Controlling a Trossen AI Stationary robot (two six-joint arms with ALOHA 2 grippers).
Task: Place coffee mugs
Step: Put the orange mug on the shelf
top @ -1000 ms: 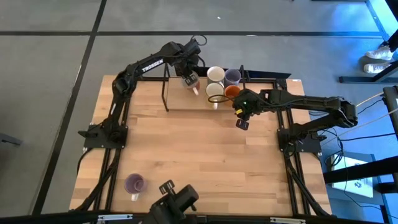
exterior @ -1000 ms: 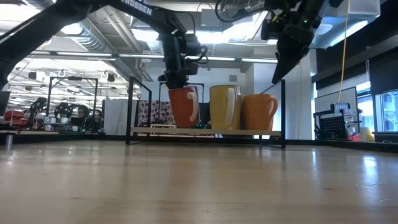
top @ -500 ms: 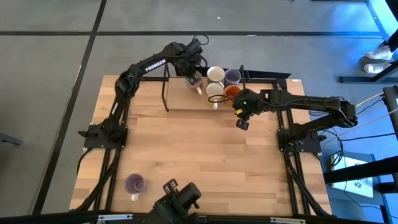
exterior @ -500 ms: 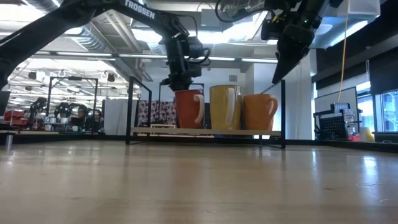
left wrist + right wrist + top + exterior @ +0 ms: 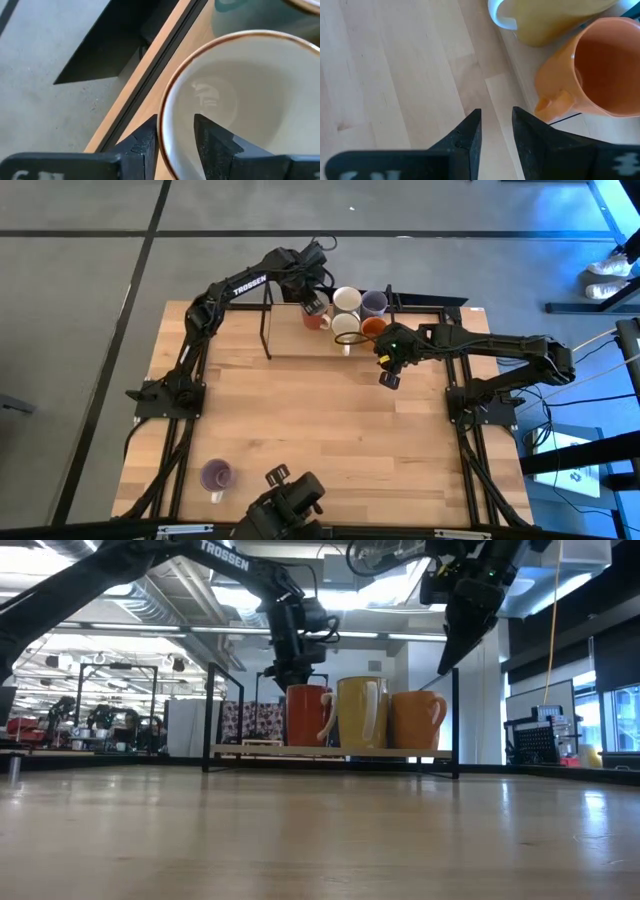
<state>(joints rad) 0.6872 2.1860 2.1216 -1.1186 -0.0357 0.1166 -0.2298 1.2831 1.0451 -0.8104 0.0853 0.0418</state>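
The left gripper [image 5: 175,145] has opened around the rim of a mug [image 5: 240,105]: one finger sits inside the cream bowl and the other outside its wall. In the low view this mug [image 5: 307,717] looks reddish outside and stands upright on the low rack [image 5: 330,751] at the far edge of the table [image 5: 300,420], with the left gripper [image 5: 295,675] coming straight down onto it. It is just beside the yellowish-cream mug [image 5: 362,712], and whether the two touch is hard to say from here. From above, the mug just released is the leftmost of the group, next to two white mugs [image 5: 346,299] [image 5: 345,326], a pale lavender mug [image 5: 374,303] and an orange mug [image 5: 373,327]. The mug's axis runs vertically in line with the fingers, so the release should simply be followed by a straight lift. The right gripper [image 5: 495,135] hangs empty above the table, its fingers a narrow gap apart, just in front of the orange mug [image 5: 600,70], whose handle points toward it. One dark purple mug [image 5: 216,476] stands alone near the table's front left corner, well apart from both grippers. It lies on the left arm's side, so that arm looks the likelier one to fetch it.
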